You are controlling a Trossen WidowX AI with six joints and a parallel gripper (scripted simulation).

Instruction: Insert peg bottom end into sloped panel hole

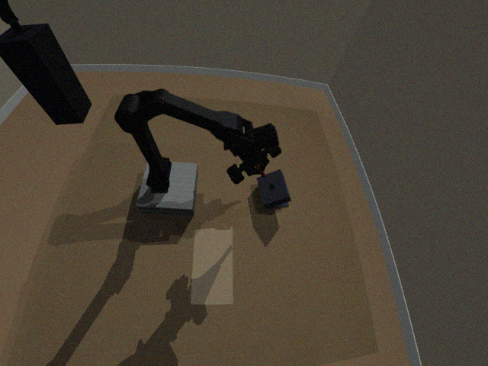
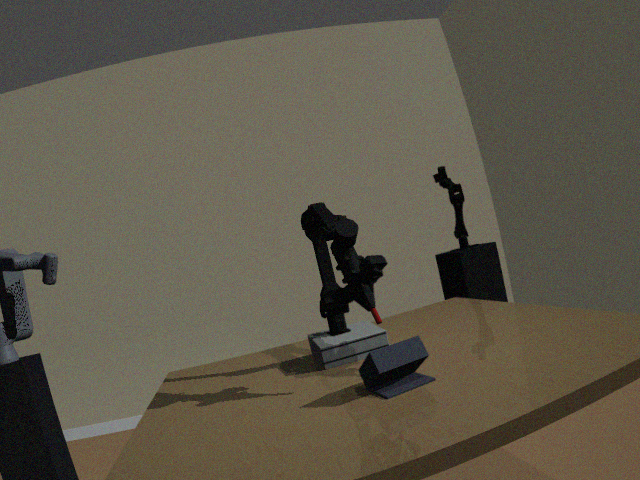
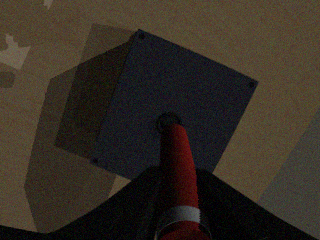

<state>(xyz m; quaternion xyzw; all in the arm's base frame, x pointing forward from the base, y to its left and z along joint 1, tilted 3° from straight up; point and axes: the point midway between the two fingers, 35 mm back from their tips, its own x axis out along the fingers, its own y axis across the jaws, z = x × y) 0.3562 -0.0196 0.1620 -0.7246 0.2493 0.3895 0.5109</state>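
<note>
My gripper (image 1: 258, 168) (image 2: 369, 304) (image 3: 176, 178) is shut on a round red peg (image 1: 261, 171) (image 2: 376, 314) (image 3: 179, 180) with a white band near its held end. The peg points down and away from me toward the dark blue sloped panel (image 1: 277, 191) (image 2: 400, 359) (image 3: 207, 87). In the wrist view the peg's far tip lines up with the round hole (image 1: 271, 187) (image 3: 164, 119) in the panel's face, and the hole is mostly hidden behind the tip. In the top and exterior views the peg hangs a little above the panel's upper edge, apart from it.
The arm's grey base block (image 1: 179, 189) (image 2: 348, 345) stands left of the panel. A pale rectangle (image 1: 212, 265) is marked on the table in front of the base. Black stands (image 1: 41, 75) (image 2: 470, 271) holding other robot arms are off the table.
</note>
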